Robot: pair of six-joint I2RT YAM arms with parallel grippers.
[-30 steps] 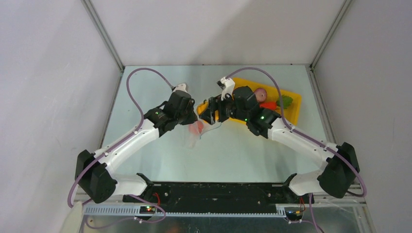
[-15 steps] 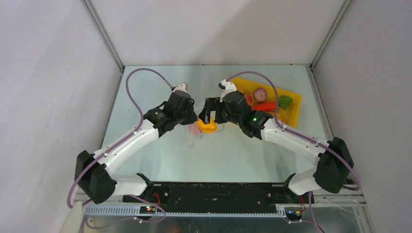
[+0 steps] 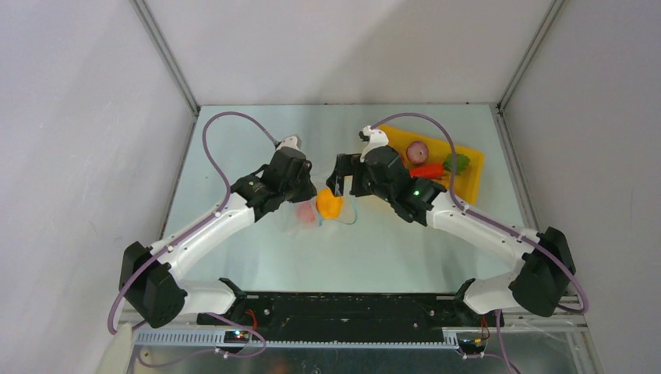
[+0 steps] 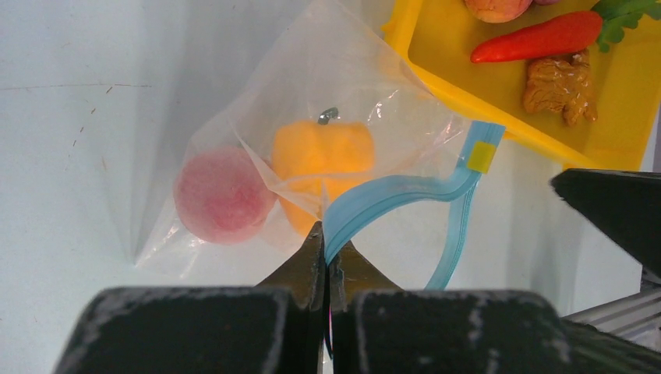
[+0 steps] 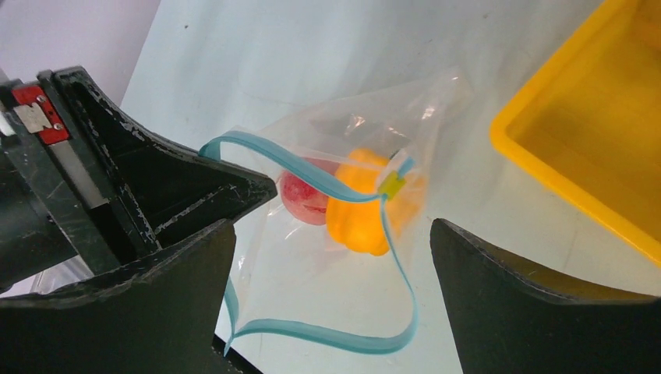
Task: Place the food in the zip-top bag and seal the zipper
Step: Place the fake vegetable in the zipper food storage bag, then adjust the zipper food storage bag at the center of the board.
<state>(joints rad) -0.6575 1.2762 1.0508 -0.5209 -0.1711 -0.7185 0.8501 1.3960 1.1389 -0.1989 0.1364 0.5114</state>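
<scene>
Surface (image 3: 257,249) is a pale sheet. The yellow tray (image 4: 483,93) sits on its far right side with the carrot (image 4: 538,37), an amber piece (image 4: 557,86) and the onion (image 3: 418,150) waiting in it.

Next size down, the zip-top bag (image 4: 257,117) is between the two arms, just beside the tray, with its mouth gaping toward the right arm. Can't tell if its bottom rests on the surface or hangs a bit. Already inside are the yellow-orange fruit (image 4: 323,156) and a pink peach (image 4: 222,195), touching each other.

Left fingers (image 4: 300,269) are clenched on one lip of the zipper (image 4: 390,195), right on the teal strip. Right fingers (image 5: 538,312) are spread wide over the mouth, holding nothing.

Handling-wise, I'd guess the bag is thin, floppy and slick, so it'll sag shut if that lip isn't kept up. The stiffer teal strip looks like the only decent place to pinch. The toys look light and hard and would probably roll, so I'd take the carrot across its middle. The small yellow tab (image 4: 481,156) at the strip's end looks like the slider for sealing.
</scene>
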